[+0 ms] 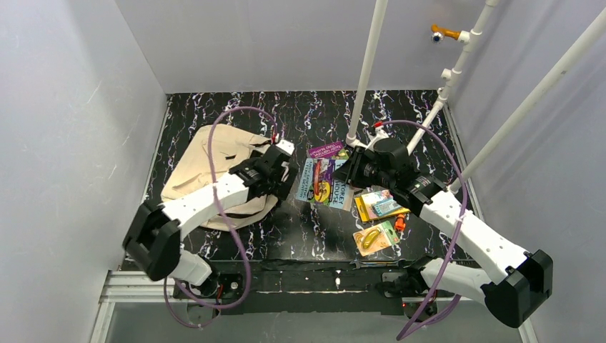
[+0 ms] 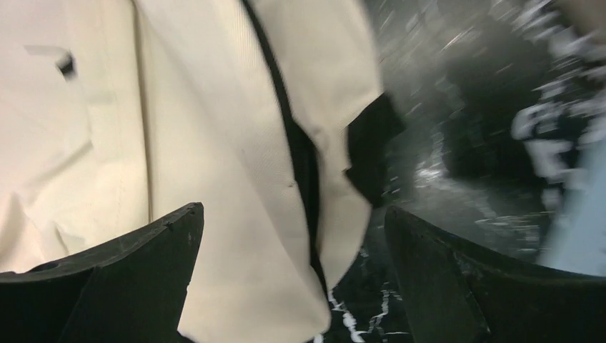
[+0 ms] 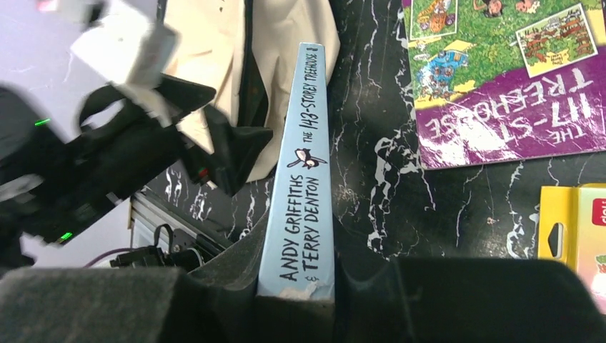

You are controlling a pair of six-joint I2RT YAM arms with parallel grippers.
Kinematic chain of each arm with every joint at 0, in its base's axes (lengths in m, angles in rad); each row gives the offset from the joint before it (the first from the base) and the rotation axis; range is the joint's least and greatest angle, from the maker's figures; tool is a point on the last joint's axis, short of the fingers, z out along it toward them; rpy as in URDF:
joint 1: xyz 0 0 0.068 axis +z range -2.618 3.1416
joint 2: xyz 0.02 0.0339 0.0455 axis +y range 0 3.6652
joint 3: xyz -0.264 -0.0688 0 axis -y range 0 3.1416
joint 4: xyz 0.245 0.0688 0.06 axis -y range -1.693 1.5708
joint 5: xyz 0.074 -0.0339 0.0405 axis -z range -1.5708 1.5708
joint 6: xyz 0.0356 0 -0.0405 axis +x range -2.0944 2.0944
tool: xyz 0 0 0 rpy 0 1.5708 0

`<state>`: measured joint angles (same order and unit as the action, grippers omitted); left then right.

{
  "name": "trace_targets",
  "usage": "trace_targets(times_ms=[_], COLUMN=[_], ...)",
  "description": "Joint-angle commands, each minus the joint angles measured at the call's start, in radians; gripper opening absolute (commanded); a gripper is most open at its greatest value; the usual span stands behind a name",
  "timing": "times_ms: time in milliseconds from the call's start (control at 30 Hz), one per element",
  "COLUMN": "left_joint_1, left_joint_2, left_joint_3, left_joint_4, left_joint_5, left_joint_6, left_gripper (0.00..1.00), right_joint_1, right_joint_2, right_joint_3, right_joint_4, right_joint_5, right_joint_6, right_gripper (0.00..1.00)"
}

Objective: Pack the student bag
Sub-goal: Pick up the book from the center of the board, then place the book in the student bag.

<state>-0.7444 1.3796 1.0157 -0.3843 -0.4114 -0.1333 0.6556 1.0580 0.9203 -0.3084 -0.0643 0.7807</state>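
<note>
Zero items look packed yet, we judge. On the black marbled desk, the soft beige fabric bag lies crumpled at left with dark lining at its mouth. The left gripper hangs spread wide over the bag's edge, holding nothing. The right gripper is clamped on a slim blue book. The glossy purple book and flat yellow packs remain.

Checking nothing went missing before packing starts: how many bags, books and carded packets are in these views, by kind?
Bags: 1 (student bag)
Books: 2 (blue book, purple book)
Carded packets: 2 (yellow packet, orange packet)
Total: 5
</note>
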Motion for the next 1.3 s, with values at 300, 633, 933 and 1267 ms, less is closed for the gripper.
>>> trace_targets(times_ms=[300, 633, 933, 1267], left_joint_1=[0.115, 0.12, 0.12, 0.12], left_joint_2=[0.063, -0.13, -0.121, -0.066], left_joint_3=[0.076, 0.22, 0.326, 0.4], left_joint_4=[-0.121, -0.272, -0.304, -0.346], left_joint_5=[0.037, 0.057, 0.082, 0.181], left_joint_6=[0.003, 0.095, 0.051, 0.059], left_gripper=[0.26, 0.0, 0.0, 0.0], right_joint_1=[-0.004, -0.001, 0.121, 0.262], right_joint_2=[0.023, 0.15, 0.397, 0.704], right_joint_3=[-0.026, 0.011, -0.017, 0.083], right_joint_4=[0.154, 0.455, 0.812, 0.979], right_joint_5=[-0.149, -0.373, -0.176, 0.178], right_joint_6=[0.008, 0.3, 0.534, 0.465], right_gripper=[0.01, 0.01, 0.01, 0.01])
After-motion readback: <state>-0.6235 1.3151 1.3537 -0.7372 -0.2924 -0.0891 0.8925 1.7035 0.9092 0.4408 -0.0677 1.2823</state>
